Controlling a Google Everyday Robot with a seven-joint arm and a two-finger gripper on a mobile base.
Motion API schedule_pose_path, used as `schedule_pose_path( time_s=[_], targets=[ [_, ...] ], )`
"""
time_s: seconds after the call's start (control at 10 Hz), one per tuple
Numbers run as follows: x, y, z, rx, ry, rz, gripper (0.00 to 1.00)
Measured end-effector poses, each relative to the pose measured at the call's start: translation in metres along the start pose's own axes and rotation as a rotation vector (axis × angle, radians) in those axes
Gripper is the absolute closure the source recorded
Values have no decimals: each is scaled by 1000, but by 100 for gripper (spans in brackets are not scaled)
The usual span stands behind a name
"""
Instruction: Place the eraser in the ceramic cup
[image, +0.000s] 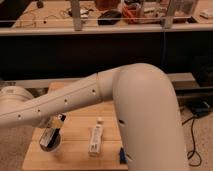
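My gripper (52, 133) is at the front left of the wooden table, dark with a light patch, tilted and reaching down into or just above the ceramic cup (54, 145), a pale round cup near the table's front left corner. I cannot make out an eraser for certain; something small may be in the gripper at the cup's mouth. My big white arm sweeps from the right across the table and hides much of it.
A white elongated tube-like object (95, 138) lies on the wooden table (75, 157) right of the cup. A small blue object (121, 156) peeks out by the arm at the front right. A light wooden counter with clutter runs behind.
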Motion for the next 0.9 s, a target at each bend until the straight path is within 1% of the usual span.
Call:
schedule_pose_path(
  time_s=[0.1, 0.2, 0.3, 0.4, 0.6, 0.9],
  targets=[
    [-1, 0, 0, 1, -2, 0, 40],
    [-1, 0, 0, 3, -2, 0, 31],
    [-1, 0, 0, 4, -1, -2, 23],
    [-1, 0, 0, 8, 2, -7, 20],
    [1, 1, 0, 16, 15, -22, 20],
    [1, 0, -2, 15, 19, -24, 20]
  ],
)
